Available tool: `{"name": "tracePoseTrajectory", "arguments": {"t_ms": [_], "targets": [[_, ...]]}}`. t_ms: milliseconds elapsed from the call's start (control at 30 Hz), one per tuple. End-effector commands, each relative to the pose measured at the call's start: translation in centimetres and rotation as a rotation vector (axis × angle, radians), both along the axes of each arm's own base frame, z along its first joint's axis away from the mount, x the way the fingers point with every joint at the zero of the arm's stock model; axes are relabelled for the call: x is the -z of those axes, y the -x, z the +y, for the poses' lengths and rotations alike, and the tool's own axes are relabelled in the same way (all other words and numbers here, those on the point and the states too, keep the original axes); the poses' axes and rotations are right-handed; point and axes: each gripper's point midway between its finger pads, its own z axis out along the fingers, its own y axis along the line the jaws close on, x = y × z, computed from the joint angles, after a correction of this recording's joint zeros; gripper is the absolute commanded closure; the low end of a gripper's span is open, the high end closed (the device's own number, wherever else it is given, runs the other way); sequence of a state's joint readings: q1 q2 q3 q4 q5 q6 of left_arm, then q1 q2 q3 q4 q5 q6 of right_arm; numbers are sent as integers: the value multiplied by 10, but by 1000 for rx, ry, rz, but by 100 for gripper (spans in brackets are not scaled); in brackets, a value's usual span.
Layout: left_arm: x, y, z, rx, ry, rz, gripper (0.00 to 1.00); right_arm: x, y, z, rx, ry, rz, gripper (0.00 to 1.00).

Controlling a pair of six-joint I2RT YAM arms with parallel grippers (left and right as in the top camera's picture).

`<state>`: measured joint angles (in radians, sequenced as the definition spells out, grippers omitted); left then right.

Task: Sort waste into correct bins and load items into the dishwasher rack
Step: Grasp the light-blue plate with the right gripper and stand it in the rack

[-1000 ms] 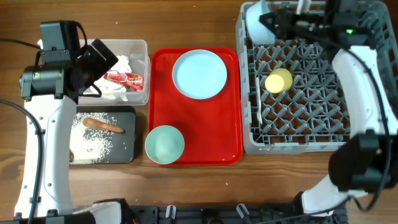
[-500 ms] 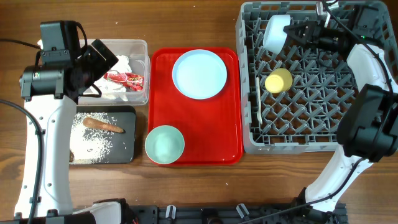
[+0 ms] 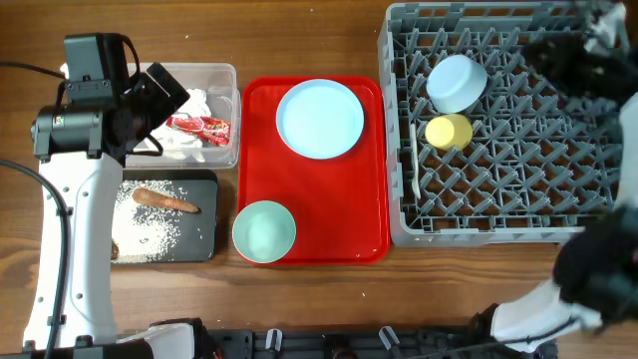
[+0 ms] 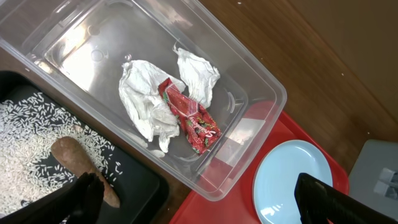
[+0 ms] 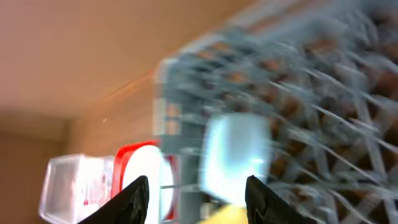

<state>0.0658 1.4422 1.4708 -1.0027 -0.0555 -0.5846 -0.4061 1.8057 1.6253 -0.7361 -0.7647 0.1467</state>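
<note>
Right gripper [image 5: 198, 183] hung near the 1 o'clock corner of the dishwasher rack [image 3: 498, 189], fingers apart and nothing between them; its view was blurred. The light blue bowl [image 3: 458, 82] sat tilted in the rack's 11 o'clock part, with the small yellow cup [image 3: 449, 131] just beside it at 6 o'clock. The white spoon [image 3: 415, 165] lay along the rack's 9 o'clock wall, long axis from 12 to 6. Left gripper [image 4: 198, 183], also spread wide and empty, hovered over the clear tub [image 4: 81, 43], which held napkins [image 4: 146, 102] and the red wrapper [image 4: 189, 115].
</note>
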Motion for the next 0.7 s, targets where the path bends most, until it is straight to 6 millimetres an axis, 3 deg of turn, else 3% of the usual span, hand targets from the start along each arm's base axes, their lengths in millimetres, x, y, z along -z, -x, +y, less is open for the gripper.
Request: {"name": "tracePoseTrajectory", "arguments": {"t_ms": [0,100,167,200,267,333,467,567,667], "targets": [[-2,0,5,-10,-17,-5,0,-63,19,94,-116,327,-137,49],[-2,0,5,-10,-17,-5,0,-63,37,194,-288,411,-174,47],[-2,0,5,-10,-17,-5,0,-40,52,260,-422,459,-155,41],[-2,0,5,-10,-17,-5,0,-3,64,309,-529,509,-108,40],[-2,0,5,-10,-17,-5,0,35,68,332,-581,565,-49,40],[-2,0,5,-10,-17,-5,0,89,71,359,-654,593,28,41],[-2,0,5,-10,-17,-5,0,172,75,388,-744,627,116,42],[-2,0,5,-10,-17,-5,0,206,79,398,-796,655,130,42],[-2,0,5,-10,-17,-5,0,213,78,398,-806,662,131,42]]}}
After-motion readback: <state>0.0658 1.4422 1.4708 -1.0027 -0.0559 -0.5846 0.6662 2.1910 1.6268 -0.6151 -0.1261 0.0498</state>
